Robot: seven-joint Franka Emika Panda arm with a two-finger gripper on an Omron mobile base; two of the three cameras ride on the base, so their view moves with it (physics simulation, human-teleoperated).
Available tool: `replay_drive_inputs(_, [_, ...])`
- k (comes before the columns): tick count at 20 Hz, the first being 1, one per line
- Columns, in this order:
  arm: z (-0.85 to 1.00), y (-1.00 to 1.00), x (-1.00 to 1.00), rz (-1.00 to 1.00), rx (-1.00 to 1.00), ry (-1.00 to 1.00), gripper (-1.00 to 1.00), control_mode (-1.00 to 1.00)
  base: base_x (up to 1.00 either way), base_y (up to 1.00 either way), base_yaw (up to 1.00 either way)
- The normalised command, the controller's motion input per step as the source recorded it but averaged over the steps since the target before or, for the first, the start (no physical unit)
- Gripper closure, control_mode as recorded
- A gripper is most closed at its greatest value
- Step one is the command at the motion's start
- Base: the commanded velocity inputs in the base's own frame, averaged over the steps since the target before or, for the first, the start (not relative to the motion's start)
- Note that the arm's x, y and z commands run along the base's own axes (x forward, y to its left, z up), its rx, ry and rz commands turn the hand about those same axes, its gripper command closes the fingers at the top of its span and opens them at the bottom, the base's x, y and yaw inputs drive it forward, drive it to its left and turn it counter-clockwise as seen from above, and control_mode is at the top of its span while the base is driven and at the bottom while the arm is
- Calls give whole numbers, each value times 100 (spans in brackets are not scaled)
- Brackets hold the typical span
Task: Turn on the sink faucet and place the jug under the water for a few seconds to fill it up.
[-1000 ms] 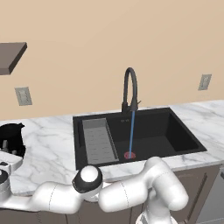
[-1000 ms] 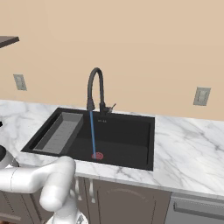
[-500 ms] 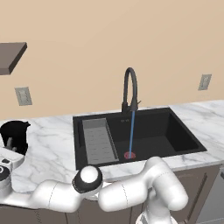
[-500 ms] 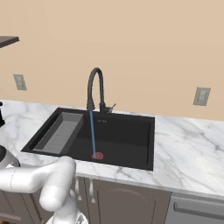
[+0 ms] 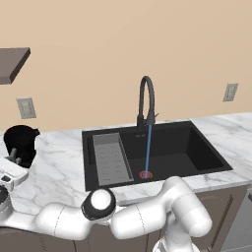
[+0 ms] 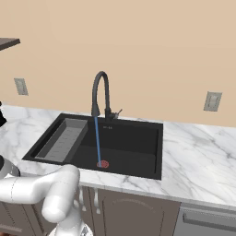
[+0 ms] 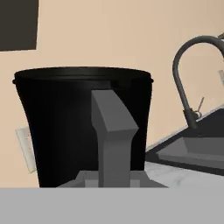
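The jug [image 5: 20, 140], matte black, hovers at the far left of the left base view, just over the marble counter. My gripper [image 5: 15, 155] is shut on its side handle [image 7: 112, 127], which rises as a grey strip in front of the black jug [image 7: 61, 127] in the hand view. The sink faucet [image 5: 146, 98] [image 6: 101, 90] [image 7: 187, 74] arches over the black sink [image 5: 202, 147] [image 6: 138, 140]. A thin blue stream of water [image 5: 148, 147] [image 6: 97, 140] falls from its spout to the red drain ring [image 5: 145, 174] [image 6: 103, 163].
A grey ribbed tray [image 5: 112, 158] [image 6: 62, 138] lines the sink's left side. The marble counter [image 5: 61, 160] [image 6: 198, 156] runs to both sides. Wall outlets [image 5: 25, 107] [image 6: 212, 101] sit on the beige wall. A dark shelf [image 5: 15, 64] hangs above the jug.
The jaws have closed on the jug's handle. The jug has risen a little and shifted right toward the sink. The water keeps running.
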Motion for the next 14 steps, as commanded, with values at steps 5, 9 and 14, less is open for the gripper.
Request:
replay_drive_inputs(5, [47,-63,0,-15,17,0,100,-100,0,0,0])
replay_drive_inputs(9, [36,-92,0,-15,28,1,100,-100,0,0,0])
replay_drive_inputs(14, [36,-99,-1,-11,27,0,100,-100,0,0,0])
